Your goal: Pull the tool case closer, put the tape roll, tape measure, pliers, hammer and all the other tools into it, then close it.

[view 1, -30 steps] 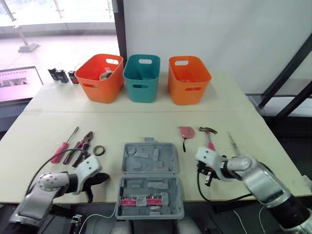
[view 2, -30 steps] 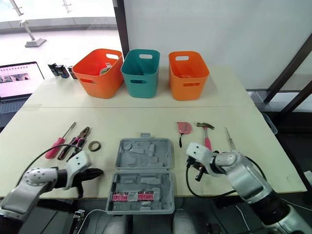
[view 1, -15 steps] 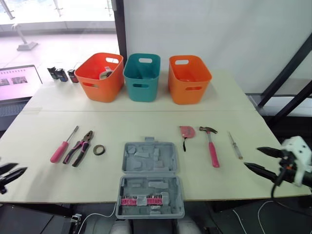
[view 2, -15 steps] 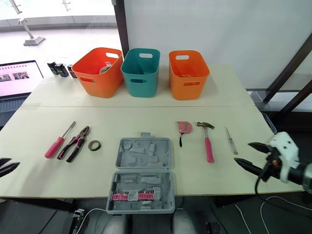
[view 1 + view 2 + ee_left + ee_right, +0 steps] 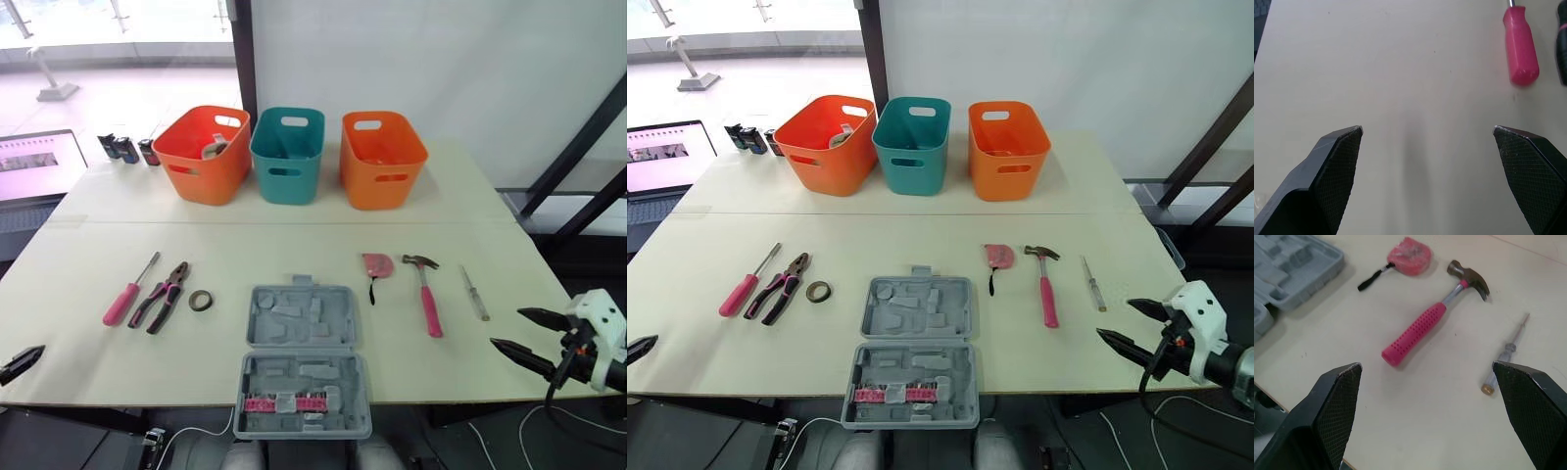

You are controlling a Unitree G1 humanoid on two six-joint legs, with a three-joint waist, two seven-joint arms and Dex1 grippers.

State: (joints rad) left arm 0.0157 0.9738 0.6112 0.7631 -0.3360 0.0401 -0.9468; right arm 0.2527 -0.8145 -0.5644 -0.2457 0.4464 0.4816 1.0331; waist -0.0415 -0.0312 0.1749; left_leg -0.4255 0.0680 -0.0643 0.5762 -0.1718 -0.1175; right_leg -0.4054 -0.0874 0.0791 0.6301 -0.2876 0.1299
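**Open tool case at the near table edge, tools laid out to either side**

The grey moulded-plastic tool case (image 5: pixel 300 318) lies opened flat on the cream table (image 5: pixel 294 240). Its base half is at the near edge and its lid half is folded out away from the robot. A pink strip of bits (image 5: pixel 284 403) sits in the base; the other recesses are vacant.

Left of the case, nearest first:
- the small dark tape roll (image 5: pixel 200 301)
- the pink-and-black-handled pliers (image 5: pixel 165 296)
- the pink-handled screwdriver (image 5: pixel 125 294)

Right of the case, nearest first:
- the pink tape measure (image 5: pixel 377 264)
- the pink-handled steel hammer (image 5: pixel 428 299)
- the slim clear-handled screwdriver (image 5: pixel 474 292)

Well beyond the case stand an orange plastic basket (image 5: pixel 201 155), a teal plastic basket (image 5: pixel 286 154) and a second orange basket (image 5: pixel 383 160).

The left gripper (image 5: pixel 1426 129) hovers over bare table far to the case's left, jaws spread wide and empty. The right gripper (image 5: pixel 506 328) hangs to the case's right, farther out than the slim screwdriver, jaws likewise spread and holding nothing.

Handling, as judged: the case is a stiff shell, probably light while nearly empty, and should slide readily on the smooth top. Because it is hinged, a pull on the lid alone may fold it rather than move it. The better holds are the base half's side walls or the small handle tab (image 5: pixel 300 282) on the lid's far edge. The case already lies close, so little pulling seems needed.
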